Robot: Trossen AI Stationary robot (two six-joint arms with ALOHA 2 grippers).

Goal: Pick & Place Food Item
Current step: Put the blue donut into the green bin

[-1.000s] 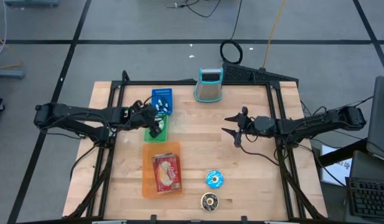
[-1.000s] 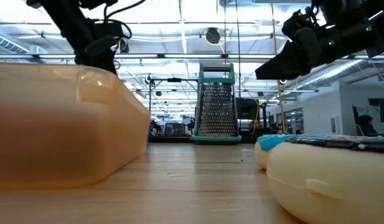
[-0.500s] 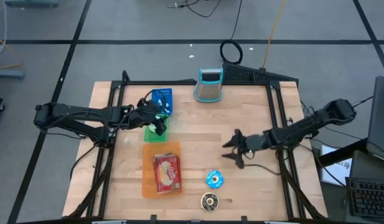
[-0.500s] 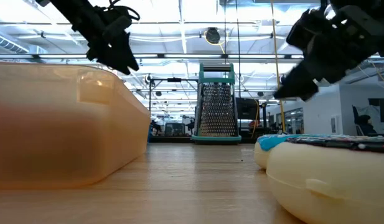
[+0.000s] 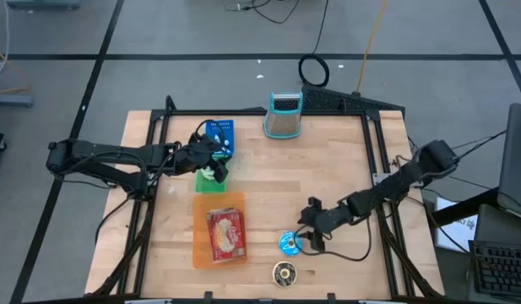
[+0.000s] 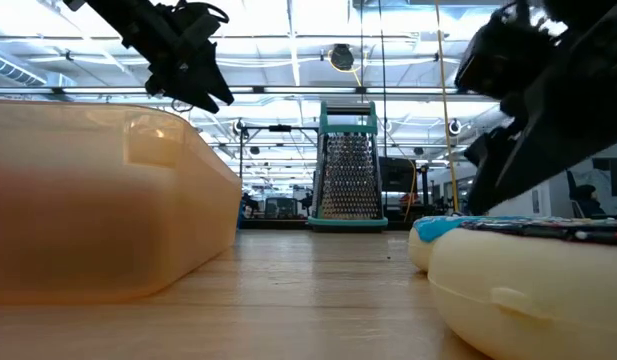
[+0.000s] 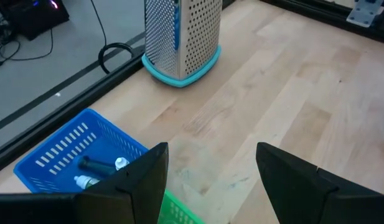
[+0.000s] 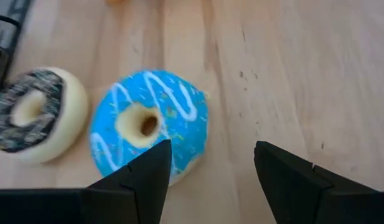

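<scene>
Right gripper (image 5: 306, 239) hung with its two dark fingers spread wide and nothing between them, just beside the round blue-iced doughnut with white drizzle (image 5: 290, 243), which lay on the pale wooden table (image 5: 344, 160) at about five o'clock from the table's middle. From my remote seat I judged this the approach to the pick, not yet a grip. In the right wrist view the blue doughnut (image 8: 148, 124) sat off to one side of the gap between the fingers, not centred, so I thought a straight descent could land one finger on the icing and shove it sideways. A round chocolate-topped doughnut on a cream base (image 5: 284, 273) lay close at six o'clock of the blue one, and I feared a push could knock the two together or the near finger could clip it. Orange translucent plastic tray holding a red packet (image 5: 219, 230) lay at nine o'clock of the blue doughnut, well apart. Left gripper (image 5: 211, 157) waited open and empty at ten o'clock, over the green basket (image 5: 214, 176), beside the blue slotted basket (image 5: 219, 136); the metal box grater with teal trim (image 5: 283, 114) stood at twelve.
</scene>
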